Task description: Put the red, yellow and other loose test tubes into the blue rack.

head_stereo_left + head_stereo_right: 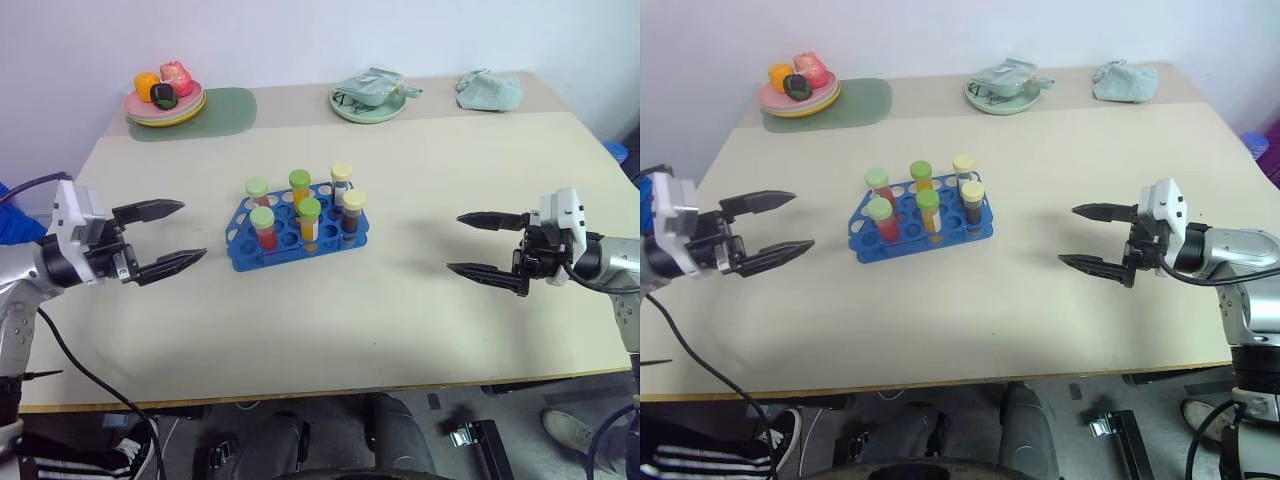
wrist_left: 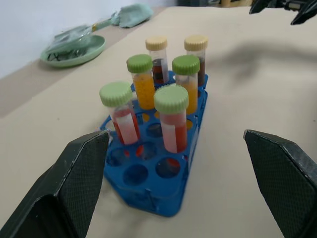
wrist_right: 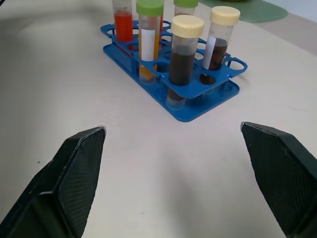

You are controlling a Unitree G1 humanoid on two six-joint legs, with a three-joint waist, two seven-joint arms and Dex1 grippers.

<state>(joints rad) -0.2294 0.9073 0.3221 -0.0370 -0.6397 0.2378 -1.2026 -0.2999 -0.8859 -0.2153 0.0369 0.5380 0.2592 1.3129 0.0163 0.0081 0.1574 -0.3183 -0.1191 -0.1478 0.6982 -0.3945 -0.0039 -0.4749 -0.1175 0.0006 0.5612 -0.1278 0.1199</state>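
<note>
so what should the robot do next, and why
Probably nothing more than pulling both arms back to rest. Six capped tubes stand upright in the blue rack, and I see no loose tube on the table. The left gripper and right gripper are both open, empty, and off to either side of the rack, so the job looks finished.

Head cams look down at table; wrist cams face blue rack (image 2: 163, 183) from opposite sides.

Glossy plastic blue rack (image 2: 190, 148); matt table (image 1: 400, 300); textured fingers (image 3: 74, 173).
</note>
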